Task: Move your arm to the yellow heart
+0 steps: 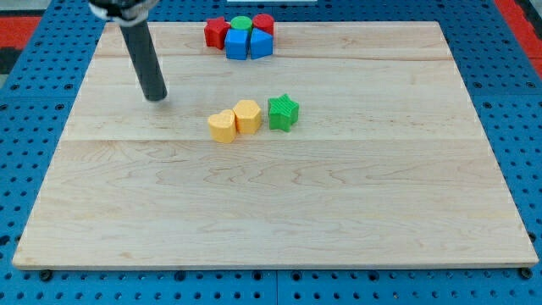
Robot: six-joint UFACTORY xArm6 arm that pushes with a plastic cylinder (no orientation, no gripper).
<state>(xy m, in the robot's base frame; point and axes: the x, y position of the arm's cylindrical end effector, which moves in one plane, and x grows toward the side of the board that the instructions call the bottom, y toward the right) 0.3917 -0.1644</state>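
A: Where is my tip [156, 98]?
B: On the bare desk [279, 212], touching no block. There is no pincer, only the rod.
A: And the yellow heart [222, 125]?
B: Toward the view's right and slightly lower than my tip, well apart, touching a second yellow block [247, 115]; the green star [284, 112] sits just beyond.

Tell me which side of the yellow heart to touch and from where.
Come at the yellow heart from the view's left, meeting its bare left face. My tip sits up-left of it with open board between, while the other yellow block touches its right side, and the green star lies beyond.
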